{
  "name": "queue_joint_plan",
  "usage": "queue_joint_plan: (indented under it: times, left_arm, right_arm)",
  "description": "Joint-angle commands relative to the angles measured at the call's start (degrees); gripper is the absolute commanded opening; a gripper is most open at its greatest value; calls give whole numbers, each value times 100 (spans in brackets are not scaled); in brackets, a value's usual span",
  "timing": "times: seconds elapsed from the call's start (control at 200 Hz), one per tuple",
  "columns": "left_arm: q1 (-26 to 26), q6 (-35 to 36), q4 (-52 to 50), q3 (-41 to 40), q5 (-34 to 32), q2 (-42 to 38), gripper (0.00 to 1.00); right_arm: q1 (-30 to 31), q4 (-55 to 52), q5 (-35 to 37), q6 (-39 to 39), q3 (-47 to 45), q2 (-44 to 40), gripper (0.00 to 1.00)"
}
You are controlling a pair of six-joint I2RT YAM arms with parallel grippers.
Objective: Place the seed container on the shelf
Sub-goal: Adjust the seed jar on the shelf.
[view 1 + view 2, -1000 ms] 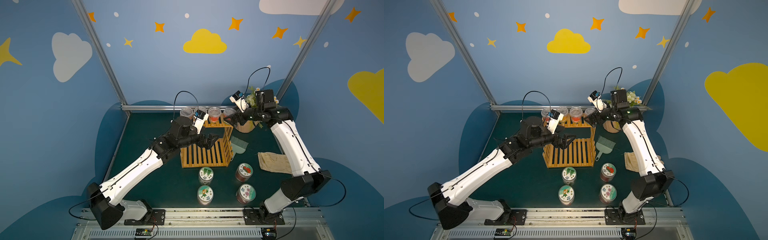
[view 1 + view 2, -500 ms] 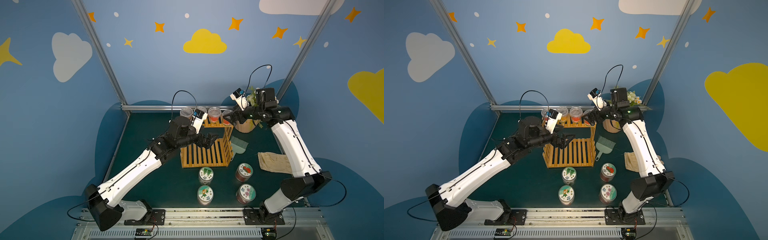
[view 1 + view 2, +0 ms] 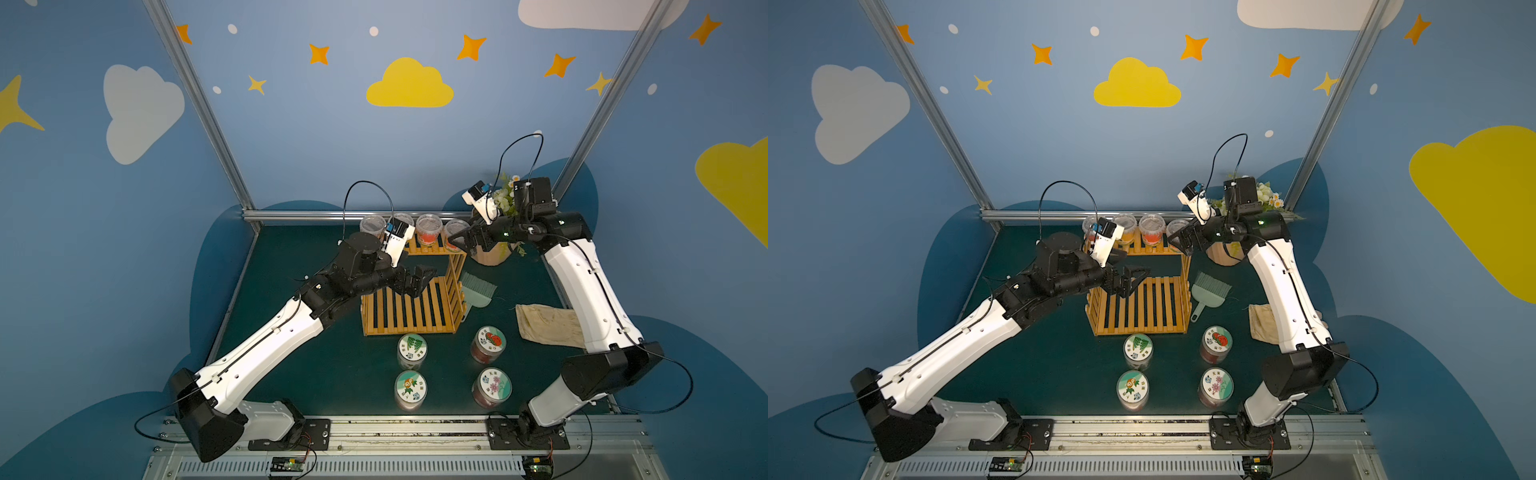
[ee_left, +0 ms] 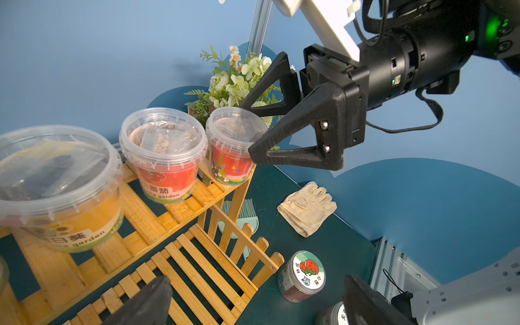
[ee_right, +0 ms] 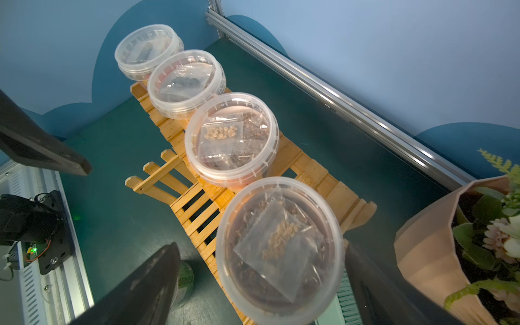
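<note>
The shelf (image 3: 411, 307) (image 3: 1142, 307) is an orange slatted rack in mid-table. Its upper back tier carries several clear-lidded seed containers in a row. The rightmost seed container (image 3: 456, 227) (image 3: 1177, 227) (image 4: 233, 140) (image 5: 281, 247) stands upright at that tier's right end. My right gripper (image 3: 459, 243) (image 4: 247, 130) (image 5: 260, 295) is open, one finger on each side of this container's top, and a gap shows at one finger. My left gripper (image 3: 419, 282) (image 3: 1133, 282) (image 4: 257, 304) hangs open and empty over the shelf's lower tier (image 4: 197, 253).
Several lidded jars (image 3: 412, 351) (image 3: 488, 343) stand in front of the shelf. A green brush (image 3: 478, 291) and a cloth glove (image 3: 544, 324) lie to its right. A flowerpot (image 3: 494, 253) sits just behind my right gripper. A metal rail (image 3: 353, 215) lines the back.
Hardly anything differs. My right gripper stays open at the rightmost container with only a slight shift. The left arm holds its place over the lower tier.
</note>
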Motion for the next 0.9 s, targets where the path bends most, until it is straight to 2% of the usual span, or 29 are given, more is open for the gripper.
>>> queue_joint_plan:
  times: [0.0, 0.4, 0.506, 0.686, 0.896]
  left_arm:
    - [25, -46, 22, -26, 86, -44, 100]
    - [34, -113, 67, -8, 255, 43, 100]
    - [34, -255, 201, -34, 314, 103, 100]
    - [25, -564, 551, -135, 408, 227, 100]
    - [25, -617, 603, -166, 328, 243, 100]
  right_arm:
    - [7, -156, -100, -7, 173, 157, 98]
    - [25, 239, -60, 132, 132, 149, 77]
    - [9, 582, -18, 459, -29, 55, 73]
    - [2, 991, 145, 766, -208, 0, 73]
    - [-2, 1100, 279, 768, -385, -25, 75]
